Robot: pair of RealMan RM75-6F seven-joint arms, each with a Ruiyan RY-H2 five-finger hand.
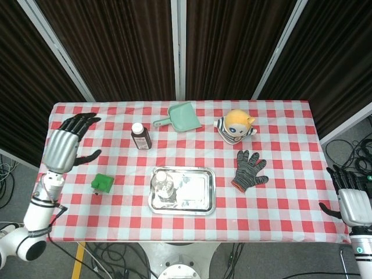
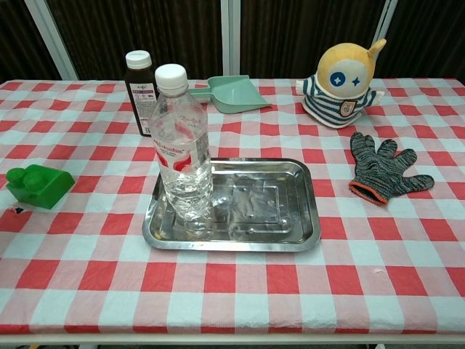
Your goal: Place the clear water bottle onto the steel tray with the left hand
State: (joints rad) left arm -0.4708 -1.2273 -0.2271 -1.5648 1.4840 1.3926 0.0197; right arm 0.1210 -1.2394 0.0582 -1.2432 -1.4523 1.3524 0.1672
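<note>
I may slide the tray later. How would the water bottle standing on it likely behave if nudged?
The clear water bottle is tall and narrow and stands upright at the left end of the steel tray, so it probably tips easily. The water inside likely makes it fairly heavy. The shiny metal under it may let it slide.

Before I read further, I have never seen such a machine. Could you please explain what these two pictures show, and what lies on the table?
It is a robot with two arms ending in hands. One picture looks down from its head, the other looks forward from its chest. The left hand is open over the table's left edge; the right hand waits open beyond the right edge. Neither holds anything. On the checked tablecloth a water bottle stands upright in a steel tray. Around it lie a green block, a dark bottle, a green scoop, a plush toy and a glove.
</note>
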